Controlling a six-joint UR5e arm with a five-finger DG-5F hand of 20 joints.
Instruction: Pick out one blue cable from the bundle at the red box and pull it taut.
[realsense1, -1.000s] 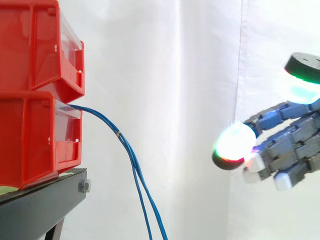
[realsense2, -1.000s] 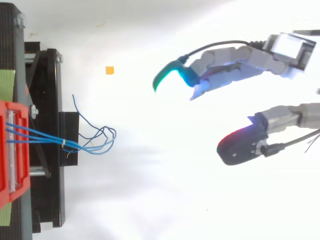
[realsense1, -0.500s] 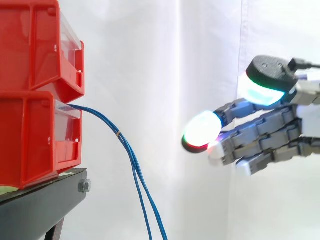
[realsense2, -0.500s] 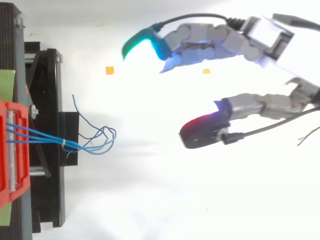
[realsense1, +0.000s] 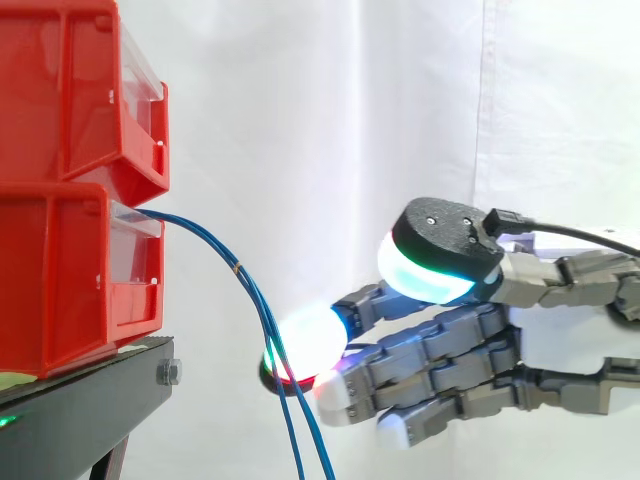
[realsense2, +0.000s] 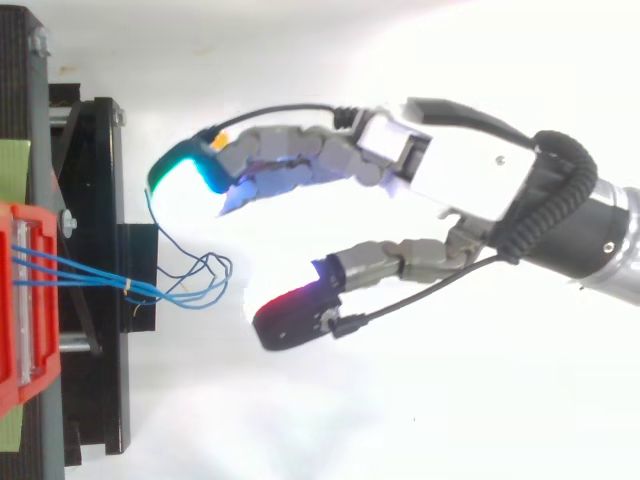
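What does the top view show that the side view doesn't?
From above: the blue cables lie side by side inside a red bin, and their loose ends curl just ahead of the open hand. From the side: an upper bin sits on the lower bin, and the cables hang down past the stand. Both: hand, cables, red bin, stand.

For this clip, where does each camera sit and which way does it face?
Side view: beside the work at bin height, looking level at the red bins and hanging blue cables; the hand enters from the right.
Top view: above, looking down on bins, black stand and cables; hand and arm enter from the right.
Shared: bins, cables and the open hand close to the cables.
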